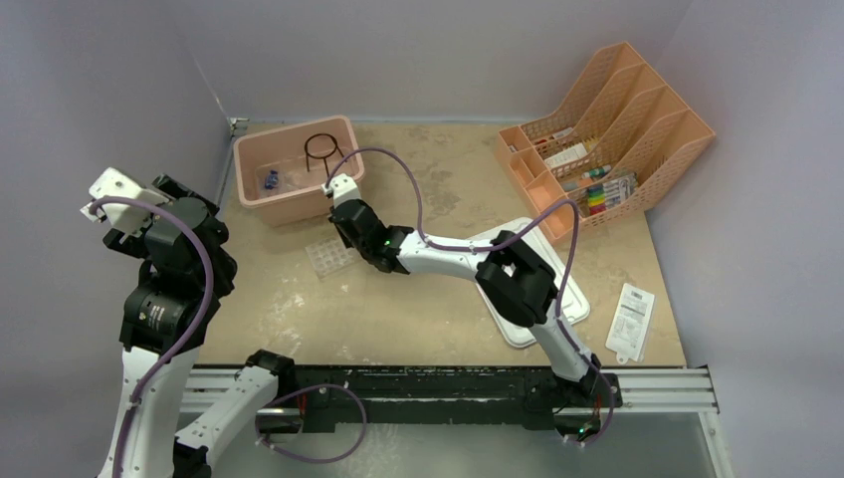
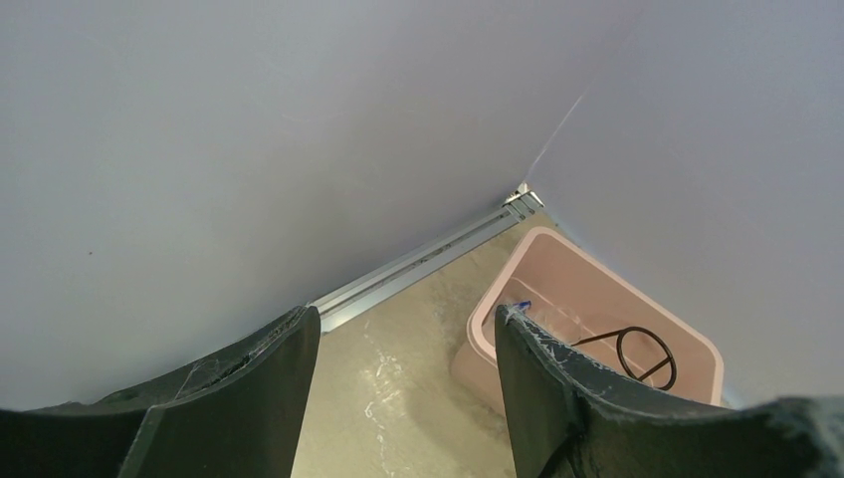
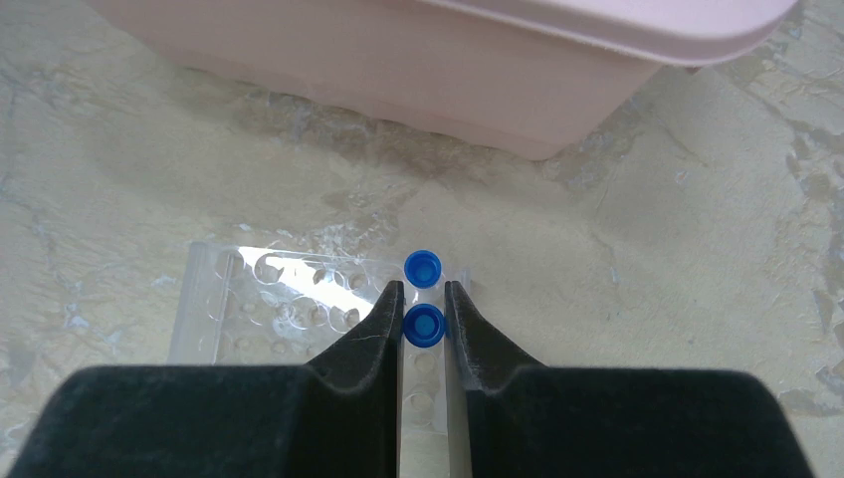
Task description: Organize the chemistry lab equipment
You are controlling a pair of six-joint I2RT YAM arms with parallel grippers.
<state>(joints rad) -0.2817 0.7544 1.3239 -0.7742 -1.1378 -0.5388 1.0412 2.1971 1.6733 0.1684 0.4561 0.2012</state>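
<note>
Soft, even overhead light fills all three views, leaving only a faint shadow beside the pink bin (image 1: 289,209). The table (image 3: 697,249) looks crisp in the right wrist view, while the right gripper (image 3: 423,291) is a near-black, detail-poor mass

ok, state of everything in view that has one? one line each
left gripper: open, empty, raised.
right gripper: shut on gripped vial.
gripped vial: capped, between the fingers at the tube rack.
free vial: capped, upright in tube rack.
tube rack: flat on the table, mostly unfilled.
ring stand: inside the pink bin.
</note>
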